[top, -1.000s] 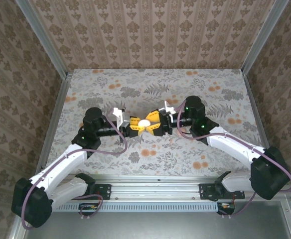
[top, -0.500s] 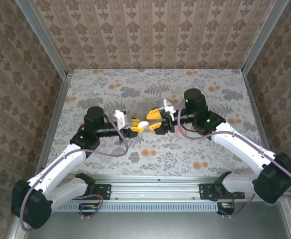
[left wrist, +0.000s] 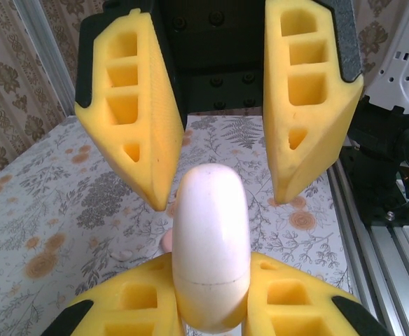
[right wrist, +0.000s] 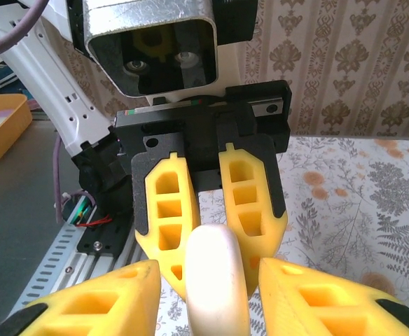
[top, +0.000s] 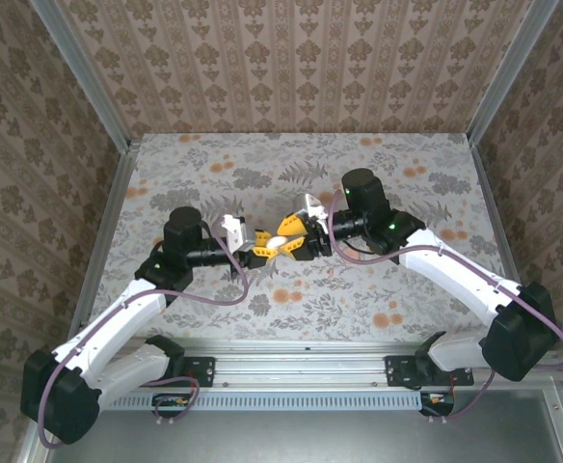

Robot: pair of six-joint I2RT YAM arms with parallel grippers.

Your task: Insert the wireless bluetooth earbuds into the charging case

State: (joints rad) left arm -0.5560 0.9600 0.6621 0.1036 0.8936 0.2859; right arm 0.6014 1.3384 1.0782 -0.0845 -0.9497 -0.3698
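Observation:
The charging case point(left wrist: 210, 245) is a smooth white oval with a thin seam round it, held in the air over the table's middle point(top: 281, 244). My left gripper point(left wrist: 211, 260) is shut on its lower end point(top: 268, 249). My right gripper point(right wrist: 210, 269) faces the left one head-on point(top: 294, 240). Its yellow fingers point(left wrist: 299, 105) straddle the case's other end, with a small gap showing on each side. One of the wireless bluetooth earbuds point(left wrist: 122, 255), a tiny whitish piece, lies on the floral cloth below, beside a small pinkish disc point(left wrist: 166, 242).
The floral tablecloth point(top: 426, 289) stretches round the arms. An aluminium rail point(top: 301, 371) runs along the near edge and patterned walls close in the other three sides. An orange tray point(right wrist: 1, 129) with coloured pieces sits off the table, in the right wrist view.
The right arm's wrist has swung left toward the left gripper, and its jaws have narrowed a little round the case. The case has tilted and dropped slightly. The left gripper keeps its hold.

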